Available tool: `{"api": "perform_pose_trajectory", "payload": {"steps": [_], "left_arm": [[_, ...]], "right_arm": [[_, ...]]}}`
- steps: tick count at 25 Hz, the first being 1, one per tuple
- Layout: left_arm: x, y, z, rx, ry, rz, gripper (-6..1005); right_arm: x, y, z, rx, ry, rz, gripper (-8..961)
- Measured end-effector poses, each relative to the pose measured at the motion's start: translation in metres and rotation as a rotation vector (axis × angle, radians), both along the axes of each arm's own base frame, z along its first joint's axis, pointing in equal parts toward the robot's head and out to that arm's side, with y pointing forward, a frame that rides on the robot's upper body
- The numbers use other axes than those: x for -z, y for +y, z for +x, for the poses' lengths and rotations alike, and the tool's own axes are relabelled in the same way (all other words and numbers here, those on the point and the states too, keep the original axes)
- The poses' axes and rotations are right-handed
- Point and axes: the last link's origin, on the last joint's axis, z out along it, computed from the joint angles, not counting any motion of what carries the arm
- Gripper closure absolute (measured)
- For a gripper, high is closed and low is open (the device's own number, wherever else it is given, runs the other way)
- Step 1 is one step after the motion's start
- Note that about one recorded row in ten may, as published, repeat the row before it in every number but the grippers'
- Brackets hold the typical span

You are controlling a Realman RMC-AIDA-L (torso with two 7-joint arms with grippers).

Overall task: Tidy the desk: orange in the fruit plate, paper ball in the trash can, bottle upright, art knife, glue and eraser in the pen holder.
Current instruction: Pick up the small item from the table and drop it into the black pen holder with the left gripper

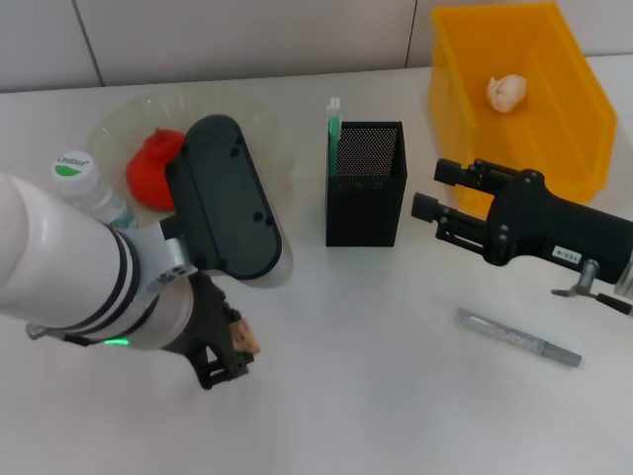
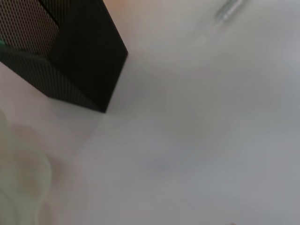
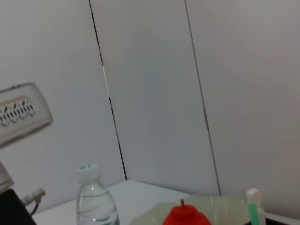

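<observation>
White desk, my left gripper [image 1: 229, 354] low at the near edge, jaws clamped on the eraser [image 1: 243, 339], small, light, stiff, pinched across its flat sides, pen holder [image 1: 365, 184] well apart; right gripper [image 1: 447, 203] hovers open.

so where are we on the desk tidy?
Done: orange in fruit plate, paper ball in trash can, bottle upright. In hand: left end effector grips the eraser. Left: eraser into pen holder; the grey pen-like tool lies on the desk.

orange [image 1: 150, 168] in fruit plate [image 1: 114, 124], paper ball [image 1: 507, 93] in trash can [image 1: 574, 119]
</observation>
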Motion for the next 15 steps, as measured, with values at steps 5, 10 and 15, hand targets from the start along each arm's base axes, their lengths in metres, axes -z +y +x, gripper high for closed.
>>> {"api": "perform_pose_trajectory", "payload": {"steps": [5,10,15], "left_arm": [[-0.002,0.004,0.009,0.042,-0.035,0.023,591],[-0.004,0.007,0.020,0.087,-0.075,0.050,590],[-0.010,0.011,0.032,0.135,-0.119,0.086,590]], "right_arm": [[-0.002,-0.008,0.012,0.034,-0.020,0.001,256],[-0.007,-0.019,0.025,0.076,-0.023,0.017,253],[-0.013,-0.031,0.034,0.071,-0.041,0.055,250]]}}
